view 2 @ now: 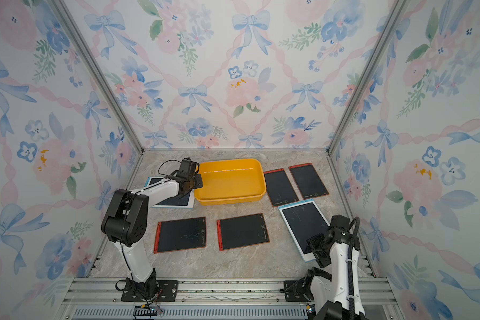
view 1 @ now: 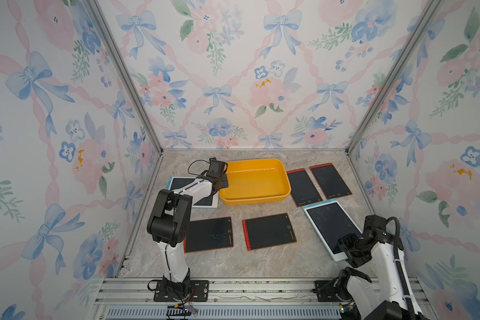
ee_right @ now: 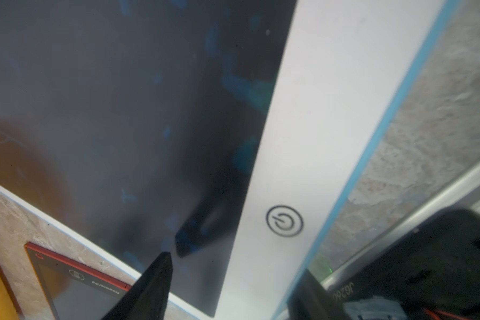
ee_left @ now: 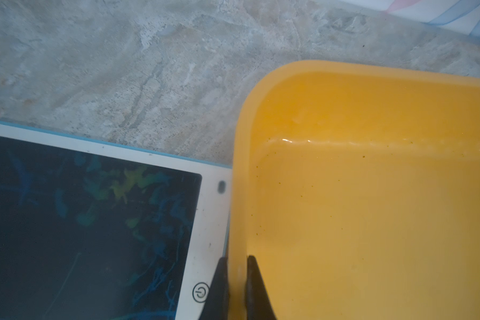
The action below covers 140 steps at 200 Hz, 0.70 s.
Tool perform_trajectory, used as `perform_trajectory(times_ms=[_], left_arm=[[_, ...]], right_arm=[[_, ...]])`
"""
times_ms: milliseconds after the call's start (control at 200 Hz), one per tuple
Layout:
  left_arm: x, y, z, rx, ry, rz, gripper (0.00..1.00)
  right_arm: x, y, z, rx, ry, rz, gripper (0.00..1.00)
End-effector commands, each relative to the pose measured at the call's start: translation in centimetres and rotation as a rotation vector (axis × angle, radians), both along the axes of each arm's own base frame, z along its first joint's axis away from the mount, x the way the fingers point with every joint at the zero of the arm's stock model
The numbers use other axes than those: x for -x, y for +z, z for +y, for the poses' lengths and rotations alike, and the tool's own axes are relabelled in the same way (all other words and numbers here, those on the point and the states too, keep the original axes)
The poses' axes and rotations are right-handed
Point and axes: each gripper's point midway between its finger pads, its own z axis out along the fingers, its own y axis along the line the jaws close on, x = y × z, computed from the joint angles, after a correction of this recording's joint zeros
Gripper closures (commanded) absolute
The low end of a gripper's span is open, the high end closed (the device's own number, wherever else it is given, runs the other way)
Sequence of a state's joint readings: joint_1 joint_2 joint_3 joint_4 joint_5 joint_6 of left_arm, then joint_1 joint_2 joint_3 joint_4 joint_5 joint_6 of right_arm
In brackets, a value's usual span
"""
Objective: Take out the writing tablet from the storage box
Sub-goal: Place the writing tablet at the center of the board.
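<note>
We see the left tool [ee_left: 237, 286] pinching the storage box [view 1: 261, 199] by its left side wall, one finger inside the rim and one outside. The box stands on the counter [view 1: 261, 263], toward the back and near the middle. Just beside the pinched wall a blue-edged white writing tablet [ee_left: 94, 221] lies flat on the counter, partly hidden under the left arm [view 1: 194, 188] in both top views.

The right tool [ee_right: 232, 270] hovers low over a second blue-edged tablet [view 1: 330, 224] at the right front. Its fingers are spread astride the end with the power button [ee_right: 284, 221]. The wrist view shows that the tip over the screen does not touch it, but the other tip is blurred, so we cannot tell whether that one touches it.

The front red-framed tablets [view 1: 269, 231] lie side by side before the box. The rear red-framed tablets [view 1: 330, 181] lie to its right.
</note>
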State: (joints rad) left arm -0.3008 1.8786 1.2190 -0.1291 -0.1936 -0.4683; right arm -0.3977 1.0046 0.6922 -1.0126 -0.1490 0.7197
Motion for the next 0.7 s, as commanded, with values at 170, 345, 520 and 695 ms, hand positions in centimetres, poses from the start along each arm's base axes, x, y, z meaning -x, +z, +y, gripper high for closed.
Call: perform_trajectory(times_ms=[170, 345, 520, 695], left_arm=[[0.8, -1.2, 0.2, 0.0, -0.007, 0.04, 1.0], [0.9, -1.3, 0.3, 0.0, -0.005, 0.04, 1.0], [0.9, -1.3, 0.3, 0.001, -0.005, 0.04, 1.0], [0.9, -1.5, 0.3, -0.001, -0.004, 0.044, 1.0]], right_arm=[[-0.8, -1.0, 0.5, 0.006, 0.025, 0.016, 0.34], [-1.0, -1.3, 0.7, 0.011, 0.039, 0.023, 0.34], [-1.1, -1.5, 0.8, 0.009, 0.044, 0.031, 0.33], [-1.0, -1.8, 0.7, 0.016, 0.067, 0.064, 0.31]])
